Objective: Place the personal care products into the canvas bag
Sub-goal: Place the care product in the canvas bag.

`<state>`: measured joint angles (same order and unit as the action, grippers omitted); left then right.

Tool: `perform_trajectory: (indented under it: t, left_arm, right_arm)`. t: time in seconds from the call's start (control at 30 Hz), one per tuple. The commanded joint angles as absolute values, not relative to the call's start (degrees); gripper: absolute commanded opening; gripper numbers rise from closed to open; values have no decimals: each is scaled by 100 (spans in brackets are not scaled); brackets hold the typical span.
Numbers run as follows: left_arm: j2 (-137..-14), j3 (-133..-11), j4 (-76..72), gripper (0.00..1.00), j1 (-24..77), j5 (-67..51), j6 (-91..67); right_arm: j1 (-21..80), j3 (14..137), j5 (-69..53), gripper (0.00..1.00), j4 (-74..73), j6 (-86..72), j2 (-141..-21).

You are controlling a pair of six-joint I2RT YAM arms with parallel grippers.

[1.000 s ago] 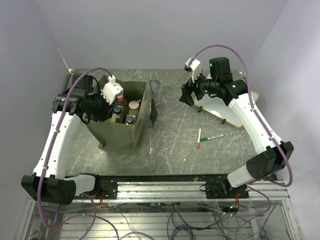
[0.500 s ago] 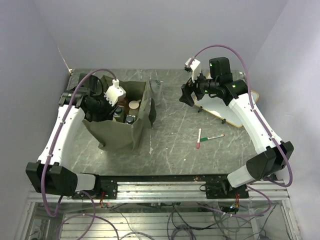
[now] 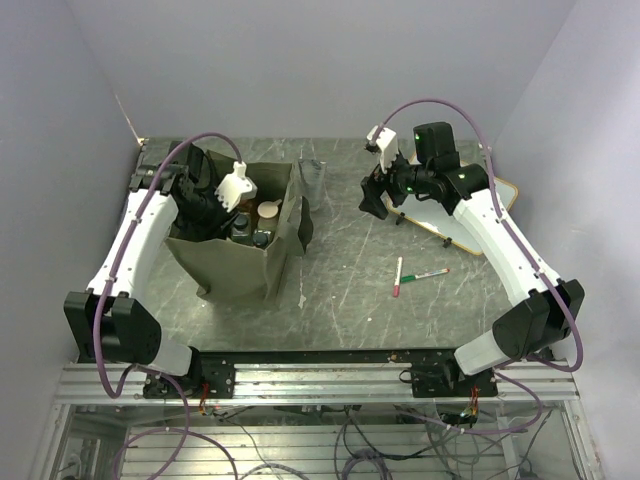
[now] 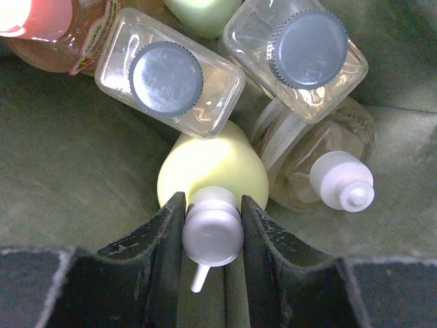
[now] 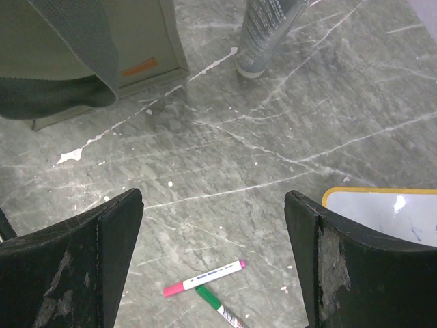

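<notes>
Left wrist: L gripper (image 4: 212,208) clamped on pump cap (image 4: 213,237) of yellow-green bottle (image 4: 212,167), down in canvas bag (image 4: 68,184) beside clear bottles (image 4: 171,82) | you release slow, lift straight, don't snag pump | R gripper (image 5: 213,201) wide open, empty; tube (image 5: 263,34) stands near bag.

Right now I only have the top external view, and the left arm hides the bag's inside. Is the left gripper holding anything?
Observer: Yes. The left gripper is closed on the white pump cap of a pale yellow-green bottle down inside the canvas bag.
Operator: Anything crowding it?
Observer: Two clear square bottles with dark ribbed caps sit right beside it, caps facing the camera.
Operator: And the right gripper?
Observer: The right gripper is open with nothing between its fingers. The clear tube stands on its cap ahead of it.
</notes>
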<state>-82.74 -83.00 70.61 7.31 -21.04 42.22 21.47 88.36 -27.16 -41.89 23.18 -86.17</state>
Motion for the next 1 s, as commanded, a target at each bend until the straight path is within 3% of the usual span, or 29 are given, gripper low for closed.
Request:
perform_trajectory:
  t: [0.0,0.4,0.67,0.97]
  left_arm:
    - [-8132,-8366,7091,7,690,-2246,4446]
    - [-7928,-7529,6310,10,738,-2128,4418]
    - [-8032,-7478,6221,27,747,-2255,4401]
    - [-8011,-7416,6302,36,747,-2347,4447]
  right_arm:
    - [2172,8724,-2664,85,-3994,2417,-8436]
    - [2177,8776,-2724,85,-3939,2376,-8531]
    - [2177,8792,-2683,85,-3905,2364,-8543]
    - [2173,8810,-2571,85,-3821,2430,-8534]
